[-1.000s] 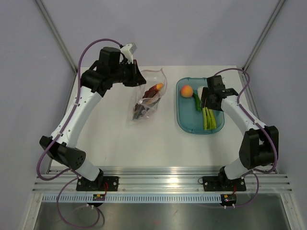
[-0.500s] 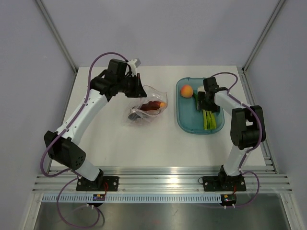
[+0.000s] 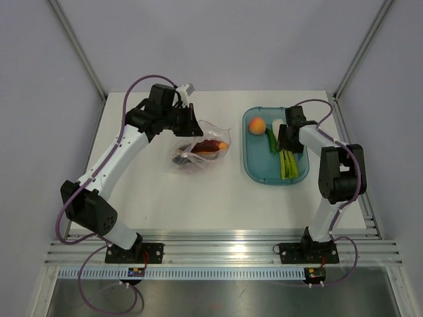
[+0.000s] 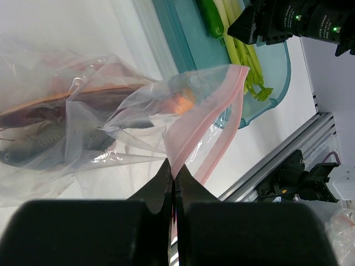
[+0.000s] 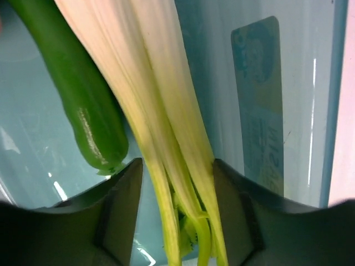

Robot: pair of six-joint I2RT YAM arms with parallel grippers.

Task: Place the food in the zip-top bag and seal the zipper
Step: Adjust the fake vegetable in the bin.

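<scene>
From above, the zip-top bag [image 3: 203,146] is sitting left of the teal tray [image 3: 251,173]. Left wrist: the left gripper [image 4: 173,173] is pinching the zipper [image 4: 191,136] tight. Right wrist: the right gripper [image 5: 176,166] is straddling the light green stalks [image 5: 161,100], jaws apart.

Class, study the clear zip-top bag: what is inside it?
Inside the zip-top bag lie an orange-and-red wedge and a dark piece. Crinkled plastic blurs the dark piece, so its identity is unclear. The left tool pinches the zipper.
</scene>
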